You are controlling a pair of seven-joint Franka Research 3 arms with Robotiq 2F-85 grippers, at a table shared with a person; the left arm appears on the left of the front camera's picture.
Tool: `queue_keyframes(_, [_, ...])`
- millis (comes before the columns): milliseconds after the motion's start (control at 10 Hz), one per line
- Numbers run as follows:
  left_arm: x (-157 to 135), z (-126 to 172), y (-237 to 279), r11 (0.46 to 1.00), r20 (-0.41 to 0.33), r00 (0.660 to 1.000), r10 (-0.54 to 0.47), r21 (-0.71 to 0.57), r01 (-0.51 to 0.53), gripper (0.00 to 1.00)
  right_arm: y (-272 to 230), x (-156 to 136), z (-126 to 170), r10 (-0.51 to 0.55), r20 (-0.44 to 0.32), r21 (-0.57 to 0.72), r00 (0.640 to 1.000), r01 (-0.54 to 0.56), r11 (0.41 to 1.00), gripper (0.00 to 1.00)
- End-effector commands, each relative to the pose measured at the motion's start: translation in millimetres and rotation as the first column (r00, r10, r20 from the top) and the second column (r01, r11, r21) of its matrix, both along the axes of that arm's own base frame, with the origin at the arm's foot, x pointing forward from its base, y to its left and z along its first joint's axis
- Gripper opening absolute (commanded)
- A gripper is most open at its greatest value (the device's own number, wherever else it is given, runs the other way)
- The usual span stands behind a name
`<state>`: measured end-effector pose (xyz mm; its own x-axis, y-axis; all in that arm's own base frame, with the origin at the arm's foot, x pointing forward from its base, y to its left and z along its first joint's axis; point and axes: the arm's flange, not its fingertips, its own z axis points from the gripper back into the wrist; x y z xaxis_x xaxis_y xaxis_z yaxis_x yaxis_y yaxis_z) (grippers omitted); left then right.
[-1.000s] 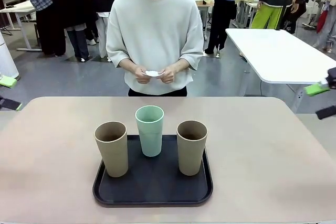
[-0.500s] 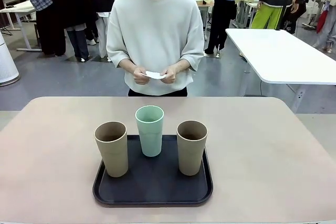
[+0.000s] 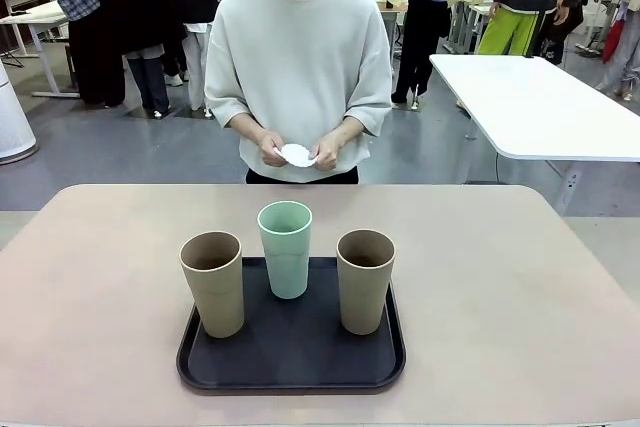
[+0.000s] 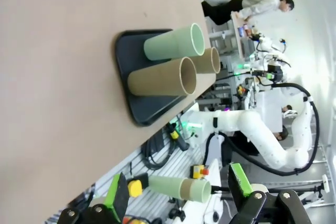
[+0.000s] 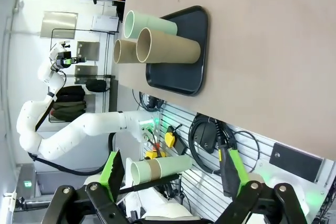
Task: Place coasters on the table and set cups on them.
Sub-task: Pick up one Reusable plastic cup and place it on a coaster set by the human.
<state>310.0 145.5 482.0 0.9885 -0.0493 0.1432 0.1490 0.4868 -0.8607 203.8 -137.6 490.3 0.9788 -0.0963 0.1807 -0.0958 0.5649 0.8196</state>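
White coaster (image 3: pixel 297 154): you'll find it off the table, held at waist height between the person's right hand (image 3: pixel 268 144) and left hand (image 3: pixel 330 150), with its face tipped toward the front camera. One disc or a stack, cannot tell. The edge is too small to read.

Cups: all three stand upright on the black tray (image 3: pixel 290 372). Read the tray as a dial in the front view:
- mint green cup (image 3: pixel 285 247) at 12 o'clock, near the far rim
- tan cup (image 3: pixel 213 282) at 9 o'clock
- other tan cup (image 3: pixel 364 280) at 3 o'clock

The three stand apart, none touching.

The tray lies on the beige-pink table (image 3: pixel 520 287), at 6 o'clock of the tabletop, close to your robot's edge. The person stands at 12 o'clock, just past the far edge.

Left gripper (image 4: pixel 178 190): jaws spread wide, green pads (image 4: pixel 116 199) well apart. It is out past the table's side edge, well away from the tray, and its camera looks across the tabletop at the cups.

Right gripper (image 5: pixel 172 174): jaws likewise spread wide. It is out past the opposite side edge, well apart from the tray.

Outward from there, a white rectangular table (image 3: pixel 530 97) sits at 2 o'clock behind the person. Bystanders stand farther back across the room.
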Motion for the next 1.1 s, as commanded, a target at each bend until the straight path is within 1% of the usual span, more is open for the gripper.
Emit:
queue_keyframes(0, [0.4,-0.1,-0.6,1.0,0.001,1.0,-0.004,-0.005,0.004,1.0,0.0,1.8,-2.0,-0.003,0.0,0.011,1.0,0.003,1.0,1.0])
queue_keyframes(1000, [0.4,-0.1,-0.6,1.0,0.001,1.0,-0.004,-0.005,0.004,1.0,0.0,1.8,-2.0,-0.003,0.0,0.011,1.0,0.003,1.0,1.0])
